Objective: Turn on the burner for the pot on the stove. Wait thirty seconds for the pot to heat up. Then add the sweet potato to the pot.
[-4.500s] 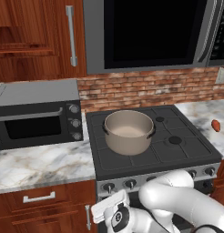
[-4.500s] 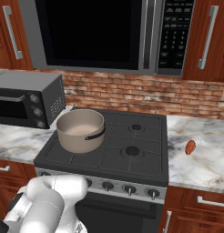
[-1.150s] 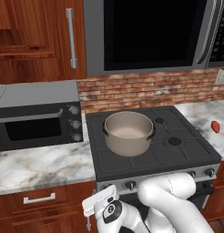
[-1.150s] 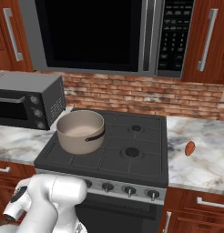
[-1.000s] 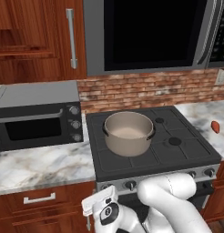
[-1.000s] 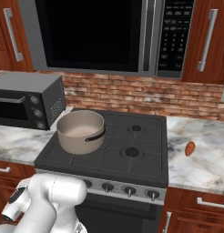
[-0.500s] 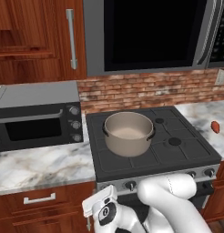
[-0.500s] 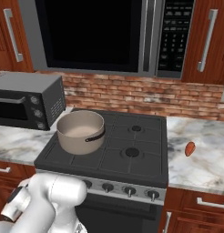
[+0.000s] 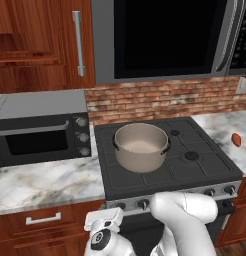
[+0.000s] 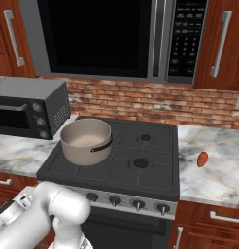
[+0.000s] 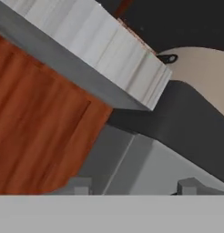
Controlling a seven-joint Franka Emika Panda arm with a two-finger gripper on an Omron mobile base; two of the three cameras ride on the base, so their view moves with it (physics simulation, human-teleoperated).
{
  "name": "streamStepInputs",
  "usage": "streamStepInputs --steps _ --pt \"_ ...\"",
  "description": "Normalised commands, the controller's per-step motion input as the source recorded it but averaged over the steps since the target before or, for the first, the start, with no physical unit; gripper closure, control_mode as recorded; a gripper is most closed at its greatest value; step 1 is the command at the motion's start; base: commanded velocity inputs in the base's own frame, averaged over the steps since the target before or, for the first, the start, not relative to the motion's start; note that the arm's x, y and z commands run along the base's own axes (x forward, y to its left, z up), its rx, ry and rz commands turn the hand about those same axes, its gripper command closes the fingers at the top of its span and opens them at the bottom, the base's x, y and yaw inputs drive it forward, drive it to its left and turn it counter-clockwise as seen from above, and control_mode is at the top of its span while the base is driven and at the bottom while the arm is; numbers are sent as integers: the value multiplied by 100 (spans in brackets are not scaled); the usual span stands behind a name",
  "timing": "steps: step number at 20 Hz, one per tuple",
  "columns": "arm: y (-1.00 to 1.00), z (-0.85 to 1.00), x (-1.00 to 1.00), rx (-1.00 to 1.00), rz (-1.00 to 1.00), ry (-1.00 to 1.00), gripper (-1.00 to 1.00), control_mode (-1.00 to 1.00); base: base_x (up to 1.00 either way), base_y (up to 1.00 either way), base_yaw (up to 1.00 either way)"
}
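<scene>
Right now the pot (image 9: pixel 141 147) sits on the front-left burner (image 9: pixel 129 174) of the stove (image 9: pixel 195 170), empty, pale inside showing, both small dark handles visible at its rim. From the right base cam it's the same spot, pot (image 10: pixel 86 140) near the stove's left edge w/ one handle facing fwd. Sweet potato (image 10: pixel 202 159) lies on the marble counter (image 10: pixel 223 168) right of the stove, well apart from the pot; in the left base cam it's a small reddish shape (image 9: pixel 236 139) near the frame's right edge. Row of black knobs (image 10: pixel 137 204) runs along the steel front strip. Toaster oven (image 9: pixel 42 126) stands on the counter left of the stove, microwave (image 9: pixel 165 37) above. Arm is folded low in front of the stove, hand down by the cabinet front. Gripper (image 11: pixel 132 186): tips stand apart at the bottom of the hand cam, jaws partly open, nothing btwn them, pointing up past the counter edge twd the pot's side.
</scene>
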Motion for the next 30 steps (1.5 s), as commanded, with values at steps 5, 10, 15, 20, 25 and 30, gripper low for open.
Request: streamStepInputs --steps 5,10,15,20,25,30 --pt "0 -48 -28 31 22 49 100 -100 0 0 0" --pt "-11 35 -45 12 11 5 100 -100 0 0 0" --pt "-48 60 -42 19 3 0 100 -100 0 0 0" --pt "-60 85 -40 23 0 0 100 -100 0 0 0" --pt "-45 100 -25 18 0 0 100 -100 0 0 0" --pt "-13 91 -16 8 0 1 100 -100 0 0 0"
